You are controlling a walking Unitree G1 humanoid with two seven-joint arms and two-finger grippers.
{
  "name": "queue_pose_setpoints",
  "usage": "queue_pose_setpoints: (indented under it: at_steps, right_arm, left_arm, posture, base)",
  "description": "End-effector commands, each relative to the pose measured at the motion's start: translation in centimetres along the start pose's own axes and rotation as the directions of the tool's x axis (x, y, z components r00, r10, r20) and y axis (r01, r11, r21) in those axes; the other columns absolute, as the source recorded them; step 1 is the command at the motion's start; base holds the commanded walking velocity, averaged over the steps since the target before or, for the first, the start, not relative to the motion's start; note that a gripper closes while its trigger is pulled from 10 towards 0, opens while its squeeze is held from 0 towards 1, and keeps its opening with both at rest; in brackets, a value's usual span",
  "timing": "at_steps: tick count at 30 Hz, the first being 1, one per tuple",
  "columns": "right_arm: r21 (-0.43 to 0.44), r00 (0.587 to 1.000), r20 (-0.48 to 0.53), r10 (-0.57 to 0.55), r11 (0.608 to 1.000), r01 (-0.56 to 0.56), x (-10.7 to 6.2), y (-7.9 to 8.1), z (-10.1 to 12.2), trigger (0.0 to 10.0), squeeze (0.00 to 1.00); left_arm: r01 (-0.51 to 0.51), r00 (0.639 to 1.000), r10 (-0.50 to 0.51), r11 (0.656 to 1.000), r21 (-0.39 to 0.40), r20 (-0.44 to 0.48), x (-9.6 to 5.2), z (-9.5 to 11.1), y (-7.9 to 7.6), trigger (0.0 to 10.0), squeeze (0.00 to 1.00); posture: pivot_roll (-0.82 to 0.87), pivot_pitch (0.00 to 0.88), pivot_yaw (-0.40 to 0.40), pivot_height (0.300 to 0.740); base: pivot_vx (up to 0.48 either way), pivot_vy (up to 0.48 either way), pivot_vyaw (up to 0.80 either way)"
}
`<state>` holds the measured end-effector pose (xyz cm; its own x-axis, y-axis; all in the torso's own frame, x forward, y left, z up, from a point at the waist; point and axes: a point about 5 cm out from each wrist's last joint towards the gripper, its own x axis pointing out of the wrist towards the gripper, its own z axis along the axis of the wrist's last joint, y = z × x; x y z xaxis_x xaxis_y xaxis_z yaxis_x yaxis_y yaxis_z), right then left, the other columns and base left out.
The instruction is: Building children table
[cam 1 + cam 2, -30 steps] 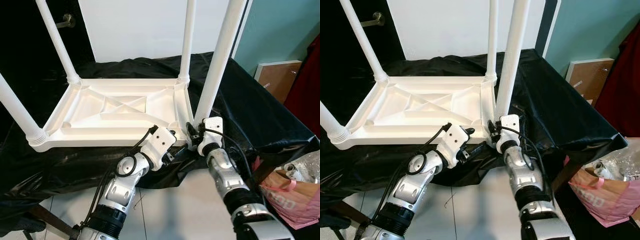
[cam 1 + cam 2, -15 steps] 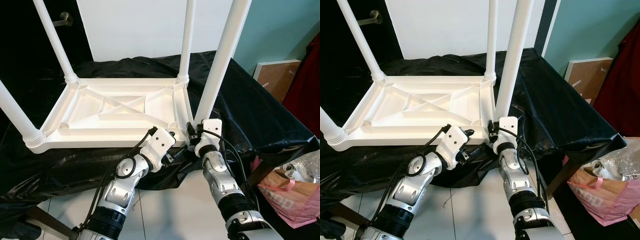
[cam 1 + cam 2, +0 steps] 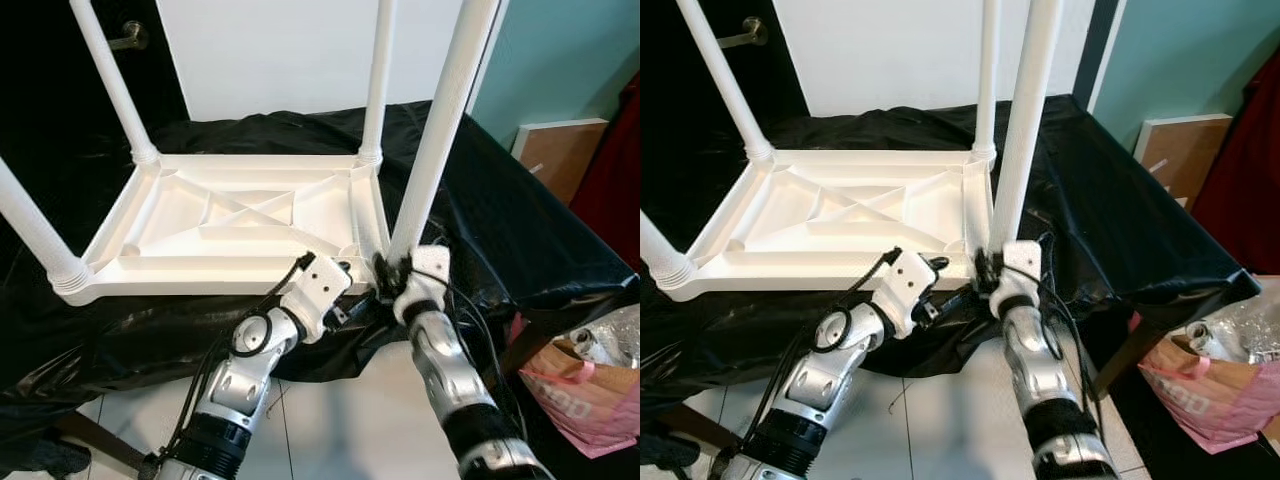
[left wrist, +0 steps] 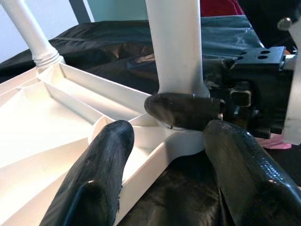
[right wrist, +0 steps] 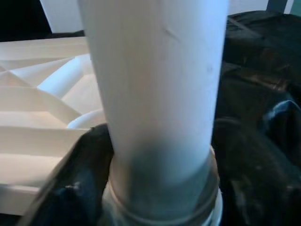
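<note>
Nearest: white tile floor (image 3: 340, 420) between the two silver arms.

Left hand (image 3: 345, 305): at the near right corner of the tabletop, black fingers (image 4: 101, 181) spread, one over the corner's rim, the other outside over the cover; holding nothing.

Right hand (image 3: 392, 275): at the foot of the near right leg (image 3: 440, 120), its fingers (image 5: 70, 183) on either side of the base and pressed against it, pinching the leg just above the collar where it meets the corner socket.

Bag (image 3: 575, 385): pink, on the floor at the right, crumpled clear plastic (image 3: 610, 335) on top.

Bench (image 3: 520, 230): draped in a glossy black cover that hangs over the near edge.

Tabletop (image 3: 240, 220): white plastic, lying upside down on the bench, ribbed underside facing up with diagonal braces. Four white legs stand up from its corners.
- Near left leg (image 3: 35, 230): leans outward to the left, ribbed collar at the base.
- Far left leg (image 3: 115, 85): tilted, seated in its corner.
- Far right leg (image 3: 375, 80): upright.
- Near right leg: leans slightly right, rising out of the top of the view.

Board (image 3: 560, 155): brown, propped against the teal wall (image 3: 570, 60) at the right.

Farthest: white panel (image 3: 270, 55) behind the bench; dark door with a metal handle (image 3: 125, 38) at the left.
</note>
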<state>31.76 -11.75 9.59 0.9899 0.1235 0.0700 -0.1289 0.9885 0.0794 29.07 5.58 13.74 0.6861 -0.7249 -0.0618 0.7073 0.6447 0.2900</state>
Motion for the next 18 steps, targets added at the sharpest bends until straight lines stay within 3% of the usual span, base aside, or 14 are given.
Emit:
queue_pose_setpoints:
  at_steps: [1, 11, 12, 18]
  right_arm:
    - [0.003, 0.999, 0.019, 0.034, 0.999, -0.034, -0.4, -0.7, 0.2, 10.0, 1.0]
    - [-0.027, 0.979, 0.014, 0.202, 0.979, -0.202, -0.6, -2.9, 0.5, 10.0, 1.0]
    - [-0.041, 0.963, 0.009, 0.269, 0.962, -0.269, -0.2, -3.0, 0.9, 10.0, 0.0]
    - [-0.087, 0.926, -0.001, 0.377, 0.923, -0.376, 0.8, -2.9, 1.7, 10.0, 0.0]
  left_arm:
    - [-0.062, 0.998, 0.062, 0.998, 0.007, -0.02, 0.0, -0.3, 0.1, 10.0, 0.0]
    - [-0.055, 0.998, 0.056, 0.998, 0.009, -0.015, 0.2, -0.1, 0.3, 10.0, 0.0]
    - [-0.054, 0.998, 0.054, 0.998, 0.011, -0.015, 0.2, -0.1, 0.4, 10.0, 0.0]
    - [-0.052, 0.999, 0.052, 0.999, 0.015, -0.015, 0.2, 0.0, 0.5, 10.0, 0.0]
  posture:
    - [-0.04, 0.0, -0.01, 0.74]
    - [-0.05, 0.0, 0.001, 0.74]
    - [-0.05, 0.0, 0.006, 0.74]
    - [-0.05, 0.0, 0.012, 0.74]
  base:
    - [0.0, 0.0, 0.0]
    - [0.0, 0.0, 0.0]
    - [0.0, 0.0, 0.0]
    - [0.0, 0.0, 0.0]
